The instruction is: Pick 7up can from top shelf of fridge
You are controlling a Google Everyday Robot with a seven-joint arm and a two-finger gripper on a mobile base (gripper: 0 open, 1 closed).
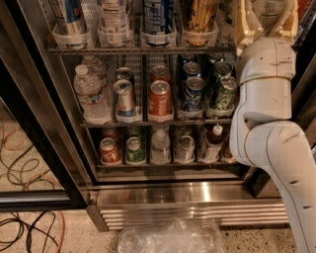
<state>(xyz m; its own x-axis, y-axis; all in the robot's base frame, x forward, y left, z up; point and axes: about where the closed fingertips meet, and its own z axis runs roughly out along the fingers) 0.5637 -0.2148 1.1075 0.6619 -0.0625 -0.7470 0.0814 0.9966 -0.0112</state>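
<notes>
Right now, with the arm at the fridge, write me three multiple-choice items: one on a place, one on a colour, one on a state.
1. Where is the gripper? A at the top shelf, right end; B at the bottom rack; C by the floor cables.
2. What colour is the front can in the middle of the middle rack? A blue; B red; C yellow.
3. How does the water bottle on the middle rack stand? A lying down; B upside down; C upright.
Key: A, it sits high at the right, above the arm; B, its side is red; C, its cap points up.
</notes>
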